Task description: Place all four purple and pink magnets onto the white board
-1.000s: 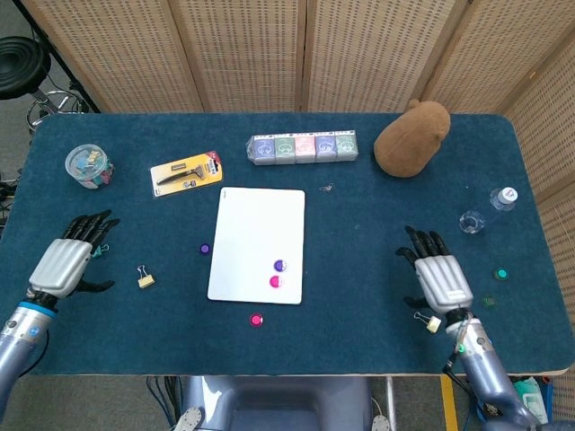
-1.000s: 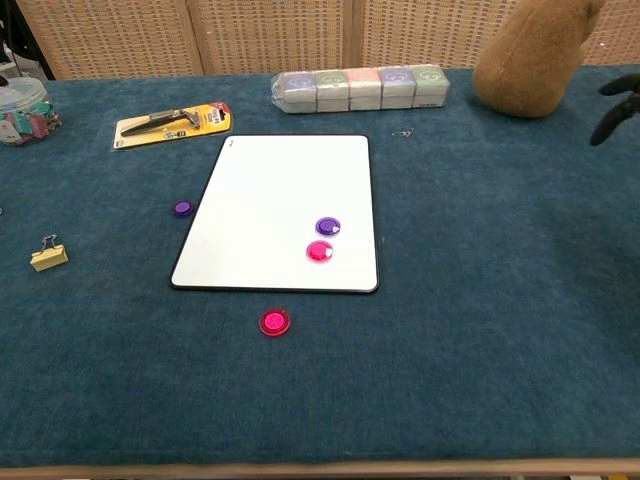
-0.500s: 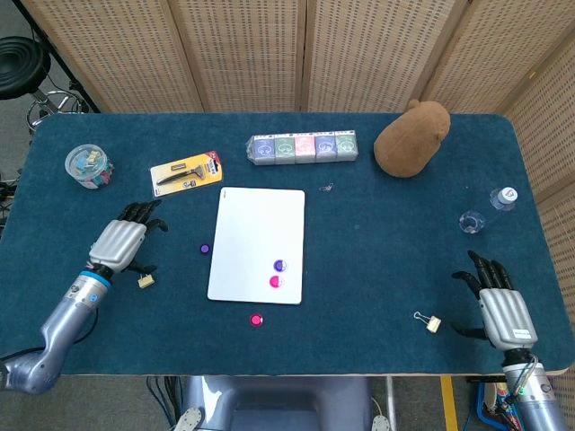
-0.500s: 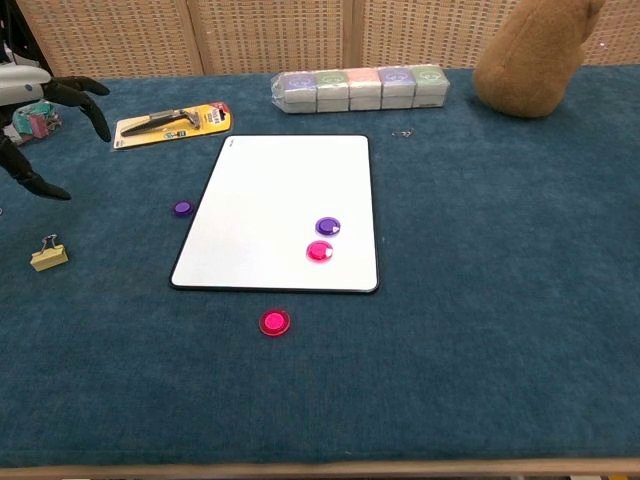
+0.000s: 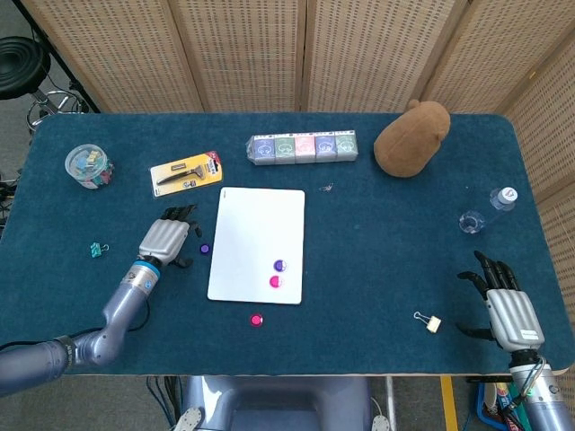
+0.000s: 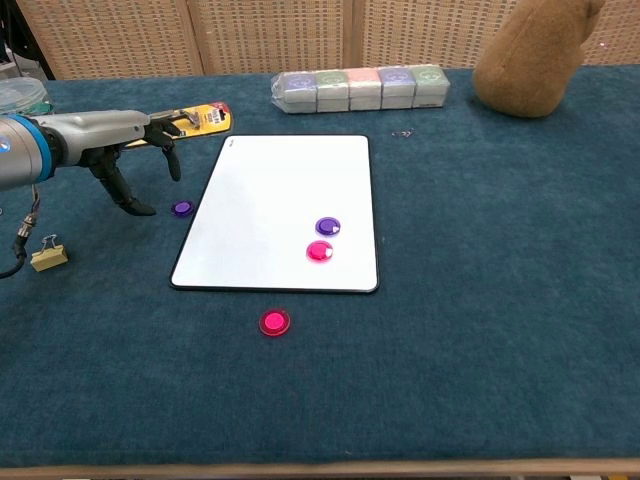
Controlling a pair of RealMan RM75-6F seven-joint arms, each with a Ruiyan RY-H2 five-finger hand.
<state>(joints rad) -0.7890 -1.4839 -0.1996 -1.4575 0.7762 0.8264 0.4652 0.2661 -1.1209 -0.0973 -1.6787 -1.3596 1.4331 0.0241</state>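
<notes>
Your left hand (image 6: 130,140), fingers spread and empty, hovers beside the purple magnet (image 6: 182,208) off the white board (image 6: 270,190); your right hand (image 5: 508,305) is empty, fingers apart.

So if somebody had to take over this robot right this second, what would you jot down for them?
Left hand: open, holding nothing, poised just left of the loose purple magnet on the cloth by the white board, not touching it.
Right hand: open, empty, at the table's near right edge.
Done: one purple magnet and one pink magnet sit on the board.
Left: the loose purple magnet, and the pink magnet on the cloth in front of the board's near edge.
</notes>
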